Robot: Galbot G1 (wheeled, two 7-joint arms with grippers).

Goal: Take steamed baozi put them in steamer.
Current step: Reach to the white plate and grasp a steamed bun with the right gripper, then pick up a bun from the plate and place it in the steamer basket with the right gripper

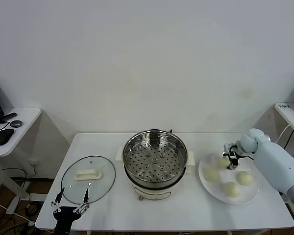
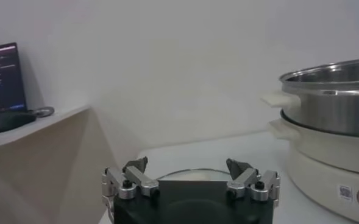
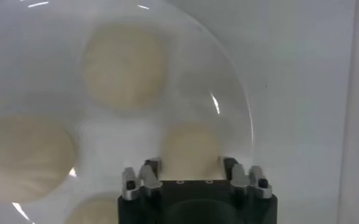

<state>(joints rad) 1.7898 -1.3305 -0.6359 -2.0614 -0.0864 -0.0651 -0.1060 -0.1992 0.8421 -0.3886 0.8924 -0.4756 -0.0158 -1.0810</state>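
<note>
The steamer (image 1: 155, 157), a shiny steel pot with an empty perforated tray on a white base, stands at the table's middle; its side shows in the left wrist view (image 2: 334, 103). Four cream-white baozi lie on a white plate (image 1: 206, 186) at the right. My right gripper (image 1: 230, 162) is down at the plate's far side, its jaws closing around the rear baozi (image 3: 191, 143), which rests low on the plate. The other buns (image 1: 211, 175) (image 1: 244, 177) (image 1: 231, 189) lie free. My left gripper (image 1: 72, 198) is open and empty at the front left.
A round glass lid (image 1: 88, 178) with a white handle lies flat to the left of the steamer, just beyond my left gripper (image 2: 188, 164). A side desk (image 1: 14, 122) with a mouse stands far left. A white shelf edge (image 1: 289, 112) is far right.
</note>
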